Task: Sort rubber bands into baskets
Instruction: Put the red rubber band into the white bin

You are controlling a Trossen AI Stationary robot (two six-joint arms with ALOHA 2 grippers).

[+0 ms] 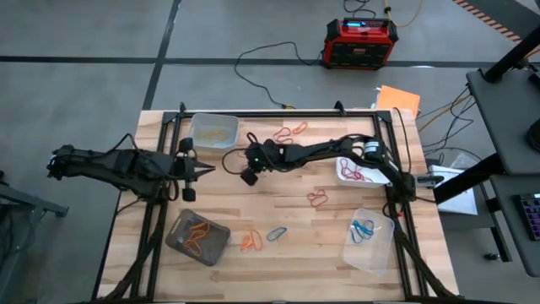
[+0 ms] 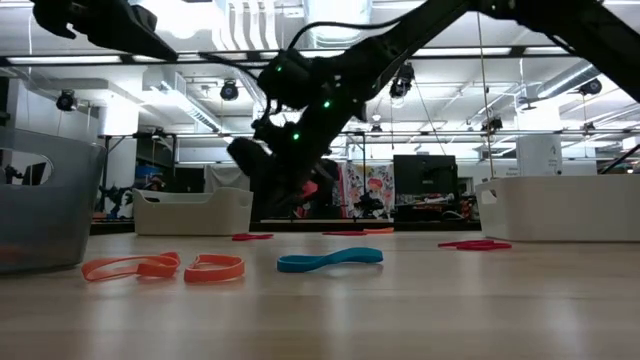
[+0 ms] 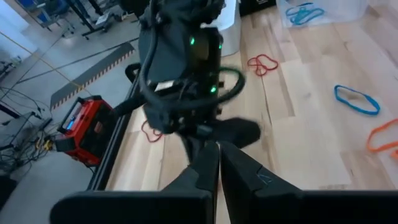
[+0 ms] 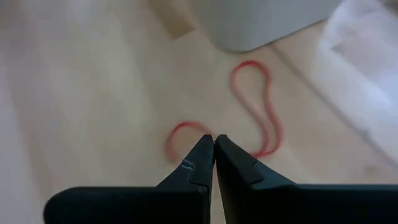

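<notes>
No writing, label, brand or number can be read in any view. The red-and-black box (image 1: 361, 42) on the floor has a lit display panel, but its characters are too small to make out.

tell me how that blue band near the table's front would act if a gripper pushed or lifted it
The blue band lies flat in a thin, wavy loop, so it would probably flop and stretch when lifted. It looks very light, so a push would likely slide or bunch it on the wood rather than roll it.
</notes>
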